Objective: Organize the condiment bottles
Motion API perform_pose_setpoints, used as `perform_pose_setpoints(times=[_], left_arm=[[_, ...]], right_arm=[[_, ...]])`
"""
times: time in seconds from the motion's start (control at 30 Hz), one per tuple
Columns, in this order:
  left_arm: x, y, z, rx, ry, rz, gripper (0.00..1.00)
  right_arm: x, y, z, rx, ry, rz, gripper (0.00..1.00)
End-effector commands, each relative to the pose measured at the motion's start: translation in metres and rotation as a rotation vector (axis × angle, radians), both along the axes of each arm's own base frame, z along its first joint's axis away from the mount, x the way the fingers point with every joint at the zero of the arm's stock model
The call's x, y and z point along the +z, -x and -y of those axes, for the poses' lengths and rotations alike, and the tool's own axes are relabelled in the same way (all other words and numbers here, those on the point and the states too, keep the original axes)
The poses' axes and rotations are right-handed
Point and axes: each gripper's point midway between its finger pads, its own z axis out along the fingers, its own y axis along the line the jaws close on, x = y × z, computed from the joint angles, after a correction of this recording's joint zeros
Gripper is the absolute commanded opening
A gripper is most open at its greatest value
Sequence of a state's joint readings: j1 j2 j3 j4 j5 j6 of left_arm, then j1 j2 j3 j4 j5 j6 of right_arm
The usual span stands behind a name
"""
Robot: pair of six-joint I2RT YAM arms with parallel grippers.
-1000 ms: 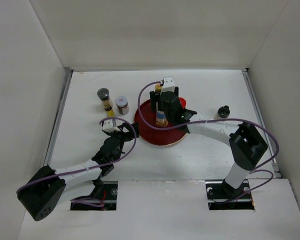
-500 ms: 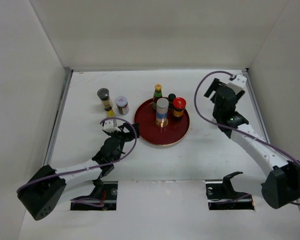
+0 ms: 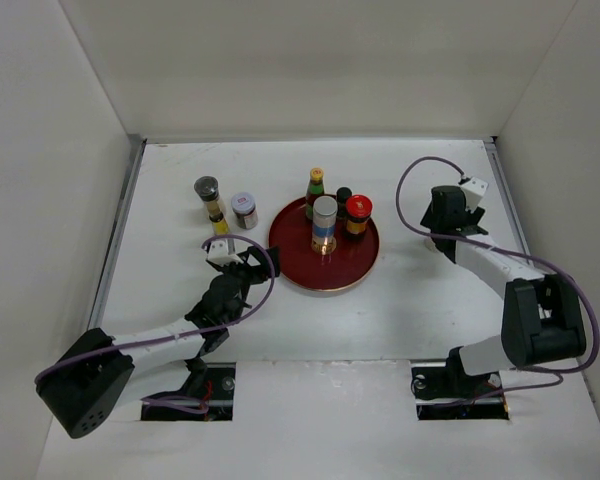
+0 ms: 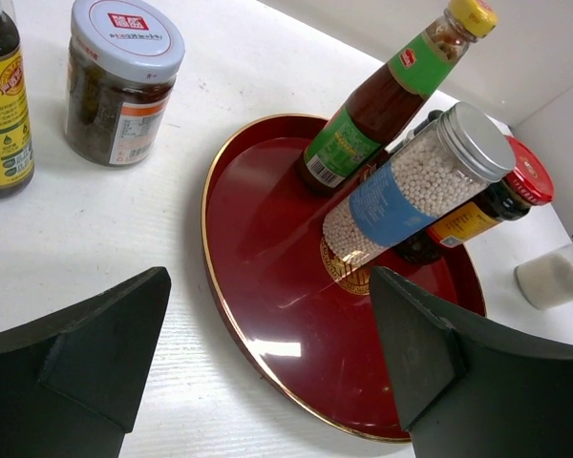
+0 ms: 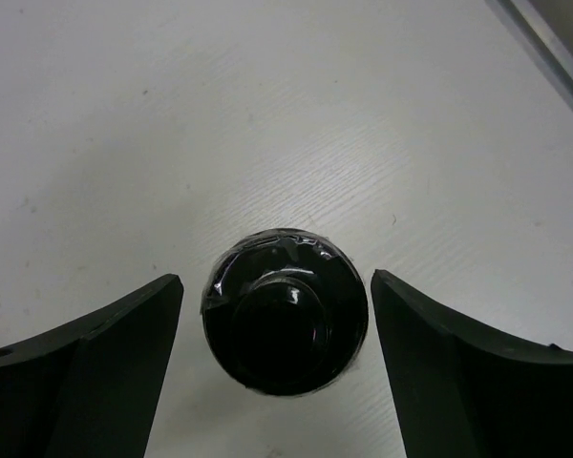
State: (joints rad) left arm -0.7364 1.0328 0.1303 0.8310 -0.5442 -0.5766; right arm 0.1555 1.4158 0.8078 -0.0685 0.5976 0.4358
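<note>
Right gripper (image 5: pixel 275 279) hangs wide open astride a black-capped bottle (image 5: pixel 285 324) near the table's (image 5: pixel 267 114) right edge, its fingers (image 5: pixel 95 363) clear of the bottle. Left gripper (image 4: pixel 267 275) gapes empty at the red tray (image 4: pixel 267 315), which carries four bottles (image 3: pixel 325 222). Three more bottles (image 3: pixel 244 209) stand toward the left edge.

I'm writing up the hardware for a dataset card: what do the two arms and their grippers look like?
Both arms are alike: the left arm and right arm have white tubular links between chunky black joint housings. A thin purple cable loops along each to a small white camera block at the wrist. The left gripper and right gripper each have two matte black, wedge-shaped fingers.
</note>
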Motion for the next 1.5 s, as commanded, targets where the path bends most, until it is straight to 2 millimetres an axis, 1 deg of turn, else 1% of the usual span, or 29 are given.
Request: perform_pose_setpoints(times=[0.0,0.07,0.1,0.13,0.17,0.27,0.37,0.4,0.47,0.57,0.6,0.67,0.73,0.8,0.87,0.97,1.07,1.13,1.23,1.33,1.4,1.47], left_arm=[[0.017,-0.004,0.01,-0.018,0.046,0.036,0.85],[0.021,-0.003,0.009,-0.02,0.054,0.045,0.85],[0.021,-0.002,0.009,-0.02,0.055,0.046,0.85],[0.021,-0.003,0.007,-0.015,0.055,0.046,0.85],[0.019,-0.004,0.007,-0.014,0.051,0.041,0.85],[0.018,-0.004,0.009,-0.018,0.048,0.038,0.85],[0.019,-0.004,0.008,-0.014,0.05,0.04,0.85],[0.018,-0.005,0.008,-0.012,0.048,0.038,0.85],[0.017,-0.006,0.009,-0.012,0.044,0.033,0.85],[0.02,-0.005,0.006,-0.006,0.049,0.042,0.85],[0.019,-0.005,0.006,-0.004,0.047,0.04,0.85],[0.018,-0.007,0.007,-0.006,0.046,0.036,0.85],[0.02,-0.006,0.009,-0.015,0.047,0.039,0.85],[0.021,-0.006,0.007,-0.008,0.049,0.043,0.85],[0.018,-0.008,0.005,0.002,0.039,0.035,0.85],[0.016,-0.009,0.006,0.001,0.029,0.03,0.85],[0.014,-0.011,0.002,0.019,0.017,0.023,0.85],[0.013,-0.013,-0.002,0.035,0.004,0.009,0.85],[0.018,-0.015,-0.008,0.073,-0.013,-0.015,0.86],[0.027,-0.017,-0.015,0.131,-0.037,-0.047,0.89],[0.038,-0.019,-0.021,0.172,-0.065,-0.069,0.9],[0.052,-0.024,-0.031,0.224,-0.083,-0.081,0.91]], right_arm=[[0.008,-0.016,-0.004,0.007,-0.057,0.063,0.76],[0.007,-0.015,-0.002,-0.002,-0.058,0.071,0.59],[0.011,-0.012,-0.002,-0.006,-0.055,0.086,0.52],[0.019,-0.009,0.001,-0.019,-0.045,0.11,0.47],[0.027,-0.006,0.0,-0.02,-0.031,0.124,0.45],[0.057,0.006,-0.022,0.045,0.012,0.177,0.43],[0.084,0.018,-0.06,0.162,-0.006,0.24,0.43],[0.089,0.021,-0.07,0.19,-0.018,0.253,0.43],[0.1,0.028,-0.098,0.267,-0.049,0.281,0.43],[0.108,0.034,-0.143,0.374,-0.113,0.309,0.43],[0.109,0.034,-0.153,0.396,-0.126,0.311,0.43],[0.11,0.033,-0.181,0.463,-0.155,0.313,0.43],[0.106,0.03,-0.2,0.507,-0.171,0.301,0.43],[0.102,0.027,-0.219,0.554,-0.184,0.303,0.43],[0.099,0.025,-0.239,0.602,-0.198,0.312,0.43],[0.087,0.02,-0.253,0.635,-0.177,0.296,0.43],[0.07,0.021,-0.255,0.624,-0.108,0.26,0.44],[0.06,0.024,-0.257,0.63,-0.061,0.234,0.47],[0.052,0.027,-0.261,0.646,-0.034,0.215,0.64],[0.048,0.028,-0.263,0.665,-0.034,0.204,0.78],[0.054,0.031,-0.261,0.675,-0.029,0.214,0.89],[0.07,0.036,-0.257,0.683,-0.041,0.251,0.96]])
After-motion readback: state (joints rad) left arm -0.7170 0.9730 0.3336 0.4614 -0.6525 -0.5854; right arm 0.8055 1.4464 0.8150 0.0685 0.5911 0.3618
